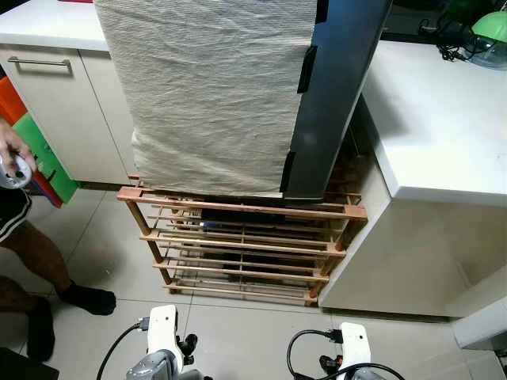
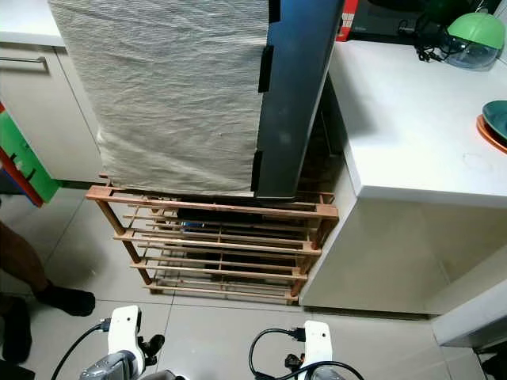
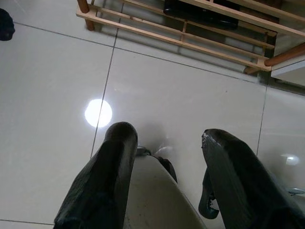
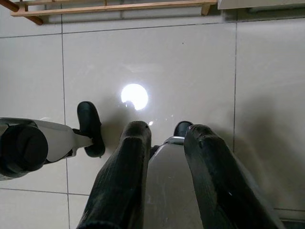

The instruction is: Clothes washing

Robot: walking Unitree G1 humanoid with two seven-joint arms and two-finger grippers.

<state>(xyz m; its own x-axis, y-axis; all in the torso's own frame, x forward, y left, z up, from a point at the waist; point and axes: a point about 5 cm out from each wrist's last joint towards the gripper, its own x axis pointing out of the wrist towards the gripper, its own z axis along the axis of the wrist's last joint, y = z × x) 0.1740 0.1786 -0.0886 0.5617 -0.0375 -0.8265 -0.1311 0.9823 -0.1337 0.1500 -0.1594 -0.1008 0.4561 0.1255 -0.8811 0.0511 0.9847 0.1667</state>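
A big beige cloth (image 1: 214,87) hangs over a tall unit straight ahead, next to a dark grey panel (image 1: 333,87). Both stand above a low wooden slatted rack (image 1: 245,237). My two arms hang low in front of it, the left arm (image 1: 162,348) and the right arm (image 1: 352,356) at the bottom edge. In the left wrist view my left gripper (image 3: 167,136) is open over bare floor tiles, nothing between its fingers. My right gripper (image 4: 167,129) is open too, with a narrower gap, pointing down at the tiles.
A white counter (image 1: 444,119) juts out on the right, with a green appliance (image 2: 471,36) and plates (image 2: 495,123) on it. A white cabinet (image 1: 55,103) stands at the left. A person is at the left: a hand (image 1: 12,162) and a black-socked foot (image 1: 87,299).
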